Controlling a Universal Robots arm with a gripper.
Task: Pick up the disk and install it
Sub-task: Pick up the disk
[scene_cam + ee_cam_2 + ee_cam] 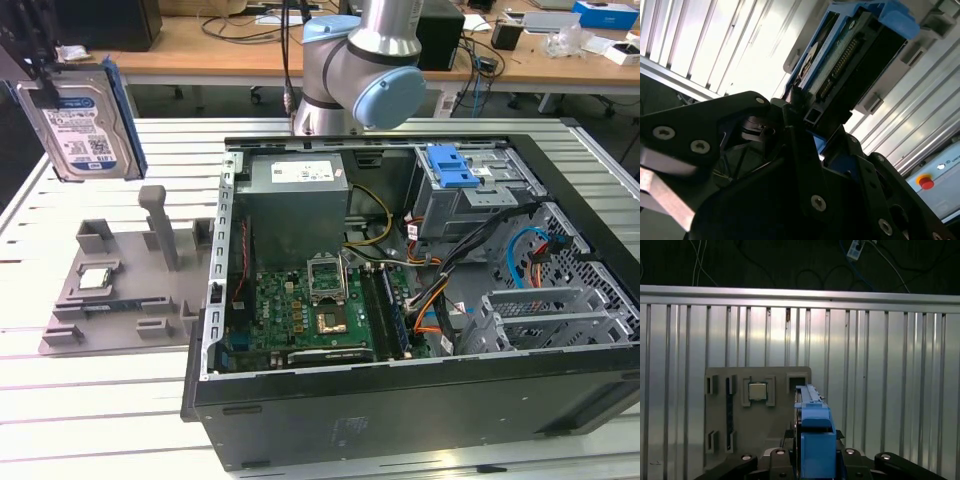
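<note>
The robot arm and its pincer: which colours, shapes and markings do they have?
The arm is a silver-grey tube with rounded light-blue joint caps. The pincer is black, built of angular linked bars with silver screw heads.

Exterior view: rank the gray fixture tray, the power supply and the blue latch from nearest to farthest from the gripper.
The gripper, shut on the disk, hangs at the exterior view's left.
1. Gray fixture tray: below it, outside the case.
2. Power supply: inside the case, rightward.
3. Blue latch: farther to the exterior view's right.
</note>
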